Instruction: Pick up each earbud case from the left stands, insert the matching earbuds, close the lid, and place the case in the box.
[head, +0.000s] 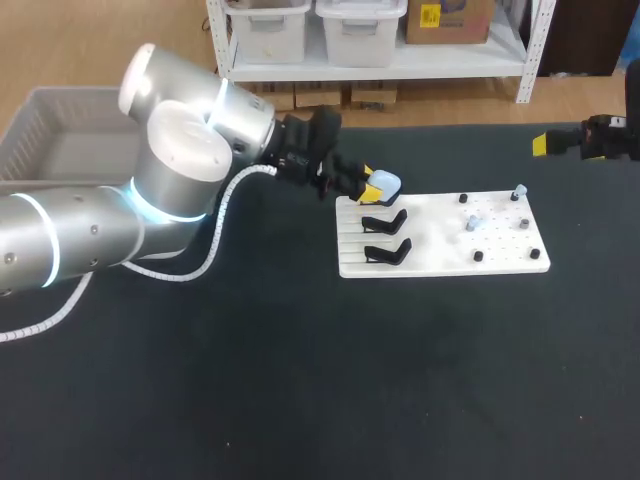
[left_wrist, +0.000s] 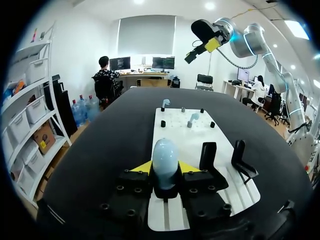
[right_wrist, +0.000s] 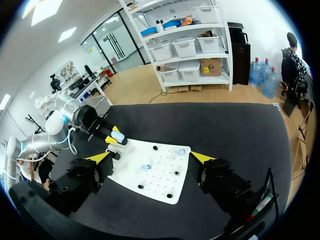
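Note:
A pale blue earbud case (left_wrist: 165, 159) stands upright on the rearmost black stand at the left end of the white board (head: 440, 262). My left gripper (left_wrist: 165, 170) is shut on the case (head: 386, 184), one yellow tip against each side. Two other black stands (head: 385, 221) (head: 388, 252) on the board hold nothing. Pale blue earbuds (head: 475, 224) (head: 519, 190) sit among black pegs on the board's right half. My right gripper (right_wrist: 150, 159) hangs open and empty high above the table's far right (head: 585, 140).
A grey bin (head: 50, 130) sits at the table's back left, behind my left arm. The dark tabletop (head: 320, 380) in front of the board is bare.

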